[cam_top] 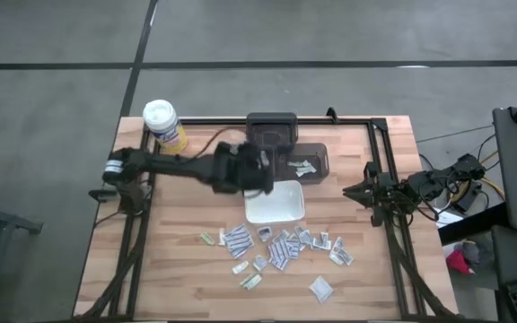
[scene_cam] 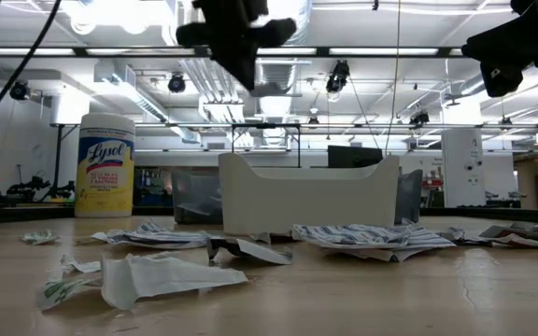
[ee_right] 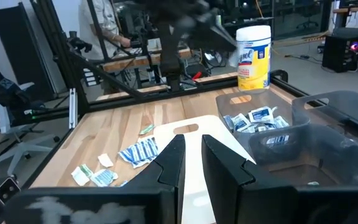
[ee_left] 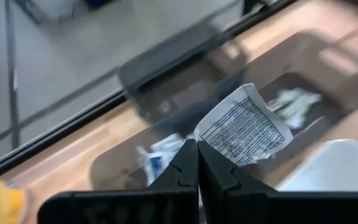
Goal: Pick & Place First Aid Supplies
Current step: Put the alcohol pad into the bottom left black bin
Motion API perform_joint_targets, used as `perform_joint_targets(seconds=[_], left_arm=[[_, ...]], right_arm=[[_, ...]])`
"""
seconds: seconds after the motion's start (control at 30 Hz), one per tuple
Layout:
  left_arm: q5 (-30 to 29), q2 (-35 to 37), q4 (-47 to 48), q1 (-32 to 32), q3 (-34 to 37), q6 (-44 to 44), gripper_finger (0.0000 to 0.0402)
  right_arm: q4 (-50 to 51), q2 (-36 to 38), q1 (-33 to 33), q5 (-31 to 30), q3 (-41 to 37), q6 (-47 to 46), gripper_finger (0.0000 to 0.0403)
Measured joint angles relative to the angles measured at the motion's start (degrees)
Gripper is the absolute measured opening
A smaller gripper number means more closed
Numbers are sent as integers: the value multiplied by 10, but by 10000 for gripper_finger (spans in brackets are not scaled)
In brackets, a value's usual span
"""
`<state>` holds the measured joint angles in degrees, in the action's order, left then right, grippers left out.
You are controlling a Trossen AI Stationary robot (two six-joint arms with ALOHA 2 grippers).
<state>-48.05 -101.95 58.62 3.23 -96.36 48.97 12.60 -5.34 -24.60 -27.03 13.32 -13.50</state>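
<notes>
I see a flat white sealed packet with dark printed lines (ee_left: 244,127), crinkled at its edges, pinched by one corner in my left tool (ee_left: 197,163), whose fingers are clenched on it. The tool hangs above the smoky translucent plastic bin (cam_top: 311,161), which already contains several packets. The rest of the small white and bluish packets (cam_top: 281,247) lie scattered flat on the pale wood-plank tabletop (cam_top: 178,242), just in front of the white rectangular plastic tray (cam_top: 276,203). A yellow cylindrical canister with white lid (cam_top: 163,124) stands at the far left corner. My right tool (ee_right: 191,163) waits at the right edge, fingers slightly parted, grasping nothing.
</notes>
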Motion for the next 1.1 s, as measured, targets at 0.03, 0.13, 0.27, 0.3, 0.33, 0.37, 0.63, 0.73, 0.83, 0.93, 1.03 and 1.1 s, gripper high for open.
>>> perform_joint_targets(seconds=[0.03, 0.13, 0.27, 0.3, 0.33, 0.37, 0.63, 0.73, 0.83, 0.93, 1.03, 1.1], left_arm=[[14, 0, 8, -15, 0, -8, 0], [61, 0, 19, -58, 0, -41, 0], [131, 0, 18, -115, 0, -86, 0], [149, 0, 18, -128, 0, -92, 0], [166, 0, 17, -140, 0, -99, 0], [183, 0, 16, -153, 0, -103, 0], [347, -2, 8, -228, 0, -130, 0], [386, -2, -5, -241, 6, -130, 0], [407, -2, -12, -247, 15, -127, 0], [417, -2, -17, -249, 29, -121, 0], [420, -3, -16, -247, 50, -113, 0], [420, -3, -27, -246, 67, -110, 0]], right_arm=[[0, 0, 0, 0, 0, 0, 52], [0, 0, 0, 0, 0, 2, 52], [0, 0, 0, 0, 0, 2, 52], [0, 0, 0, 0, 0, 2, 52], [0, 0, 0, 0, 0, 2, 52], [0, 0, 0, 0, 0, 2, 52], [0, 0, 0, 0, 0, 2, 52], [0, 0, 0, 0, 0, 2, 52], [0, 0, 0, 0, 0, 2, 52], [0, 0, 0, 0, 0, 2, 52], [0, 0, 0, 0, 0, 2, 52], [0, 0, 0, 0, 0, 2, 52]])
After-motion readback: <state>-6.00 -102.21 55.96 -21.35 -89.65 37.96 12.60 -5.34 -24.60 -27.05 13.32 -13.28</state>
